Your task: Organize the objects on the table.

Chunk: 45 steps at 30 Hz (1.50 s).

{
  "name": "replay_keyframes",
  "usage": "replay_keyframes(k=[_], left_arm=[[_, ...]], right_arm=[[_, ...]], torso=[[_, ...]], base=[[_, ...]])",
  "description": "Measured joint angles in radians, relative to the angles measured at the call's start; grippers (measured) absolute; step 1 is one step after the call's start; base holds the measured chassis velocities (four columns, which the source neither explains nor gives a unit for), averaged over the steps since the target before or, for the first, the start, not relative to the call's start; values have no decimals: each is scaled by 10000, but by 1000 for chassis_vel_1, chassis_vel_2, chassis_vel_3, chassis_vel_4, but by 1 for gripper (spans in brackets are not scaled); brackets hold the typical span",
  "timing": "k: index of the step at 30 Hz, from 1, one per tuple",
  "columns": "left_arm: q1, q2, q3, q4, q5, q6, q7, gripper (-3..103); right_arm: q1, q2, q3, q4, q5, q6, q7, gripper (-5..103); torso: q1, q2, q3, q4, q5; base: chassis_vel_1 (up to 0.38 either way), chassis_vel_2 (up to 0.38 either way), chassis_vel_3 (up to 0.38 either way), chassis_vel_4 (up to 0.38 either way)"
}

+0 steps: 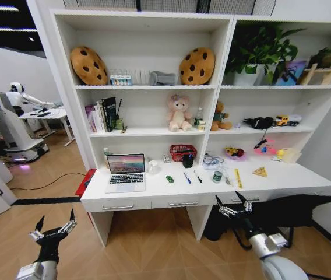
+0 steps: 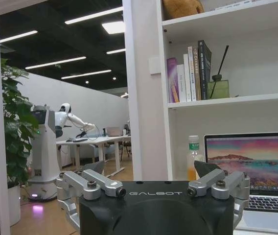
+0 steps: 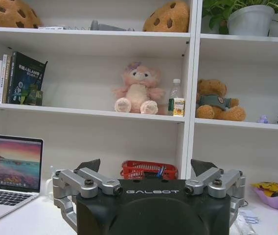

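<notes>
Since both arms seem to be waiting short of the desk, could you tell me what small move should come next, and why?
Probably bring the right gripper over the table toward the blue pen: both it and the left gripper hang open in front of the desk, holding nothing.

Both arms are observed held low and extended forward, one at each side of the head view. The left gripper (image 1: 54, 226) is seen at the lower left, raised on a dark wrist with a pale forearm segment beneath it; its jaws are spread wide apart, tips pointing up, and nothing is held between them. The right gripper (image 1: 232, 203) is noted at the lower right, carried on a pale wrist and a white forearm reaching in from the bottom edge; its jaws are likewise spread apart and empty. In each wrist view, the black gripper body and silver linkages are seen splayed outward.
</notes>
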Motion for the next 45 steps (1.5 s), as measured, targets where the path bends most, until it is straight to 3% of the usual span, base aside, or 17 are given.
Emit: replay_keyframes(k=[45], left_arm=[[-78, 109, 187, -132, 20, 59, -203, 100]], right_arm=[[-35, 77, -74, 155, 5, -137, 69, 100]], torso=[[0, 0, 0, 1, 0]], base=[[0, 0, 0, 0]])
